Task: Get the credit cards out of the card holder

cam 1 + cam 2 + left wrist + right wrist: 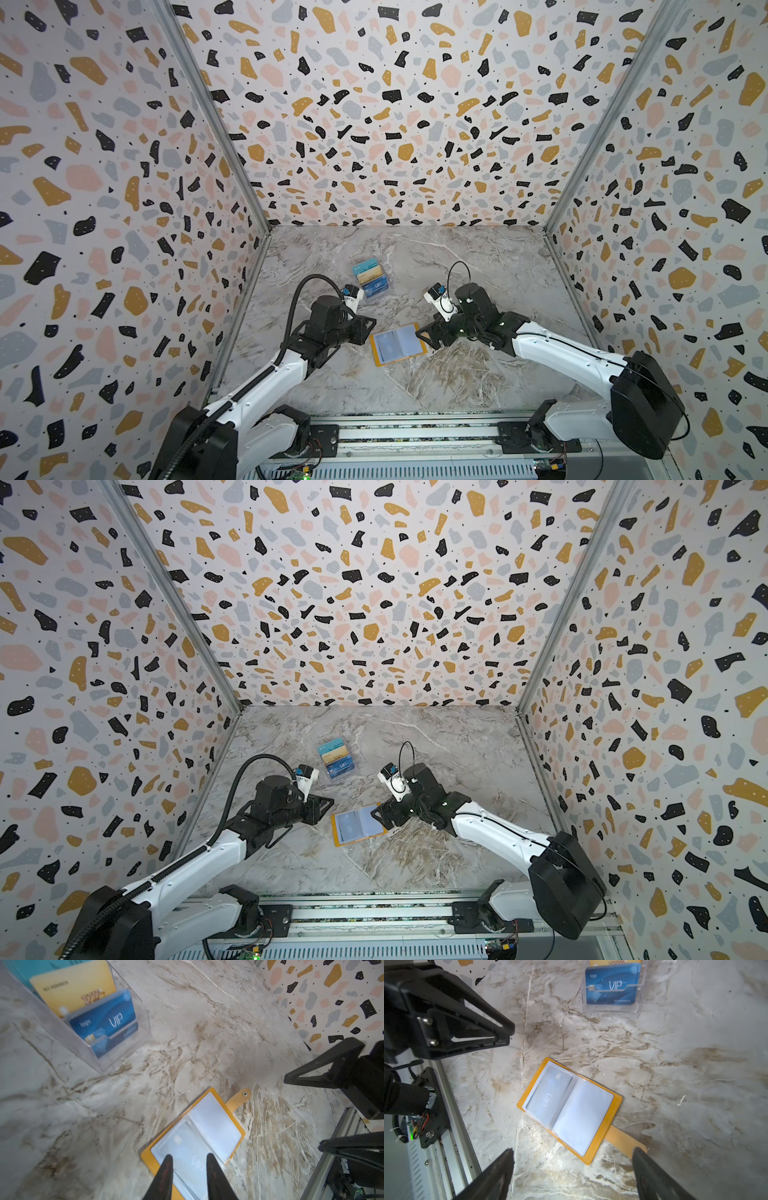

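The mustard-yellow card holder lies open and flat on the marble table, its snap tab stretched out to one side. Behind the cloudy sleeve of one page shows a credit card with "VIP" lettering and a chip. The other page shows no card. My left gripper hovers over the page with the card, jaws narrowly apart and holding nothing. My right gripper stands wide open at the holder's opposite edge, one fingertip over the tab's end.
A clear tiered plastic box stands behind the holder, holding a blue VIP card, a gold card and a teal one. Patterned walls close in three sides; a metal rail runs along the front.
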`<state>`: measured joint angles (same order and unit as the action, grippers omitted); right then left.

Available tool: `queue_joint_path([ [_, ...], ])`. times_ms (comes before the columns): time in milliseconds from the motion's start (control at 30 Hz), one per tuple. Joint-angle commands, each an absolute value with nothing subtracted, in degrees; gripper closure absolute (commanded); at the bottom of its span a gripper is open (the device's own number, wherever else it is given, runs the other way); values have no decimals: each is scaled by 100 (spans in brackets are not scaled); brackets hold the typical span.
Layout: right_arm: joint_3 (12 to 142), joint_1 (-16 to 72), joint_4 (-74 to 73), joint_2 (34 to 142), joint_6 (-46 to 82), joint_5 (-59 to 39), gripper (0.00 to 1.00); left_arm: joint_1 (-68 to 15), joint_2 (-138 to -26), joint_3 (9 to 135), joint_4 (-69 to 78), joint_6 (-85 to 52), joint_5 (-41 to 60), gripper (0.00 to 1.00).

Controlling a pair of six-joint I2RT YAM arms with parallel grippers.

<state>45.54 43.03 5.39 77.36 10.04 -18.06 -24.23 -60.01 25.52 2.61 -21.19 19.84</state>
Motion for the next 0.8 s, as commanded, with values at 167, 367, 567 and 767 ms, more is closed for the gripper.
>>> queue_joint_path([
  [167,4851,4695,228,8104,1168,-1448,11,-2686,-5991,1827,1005,-2774,2013,75],
  [367,4977,5019,81,8423,1278,-1237,11,-2830,-6053,1522,1167,-2913,2279,84],
  [567,5153,5342,-36,8793,1402,-947,11,-2843,-6080,1347,1394,-2967,2457,91],
  [767,5407,5523,-55,9214,1537,-693,11,-2842,-6277,1312,1636,-2892,2518,95],
])
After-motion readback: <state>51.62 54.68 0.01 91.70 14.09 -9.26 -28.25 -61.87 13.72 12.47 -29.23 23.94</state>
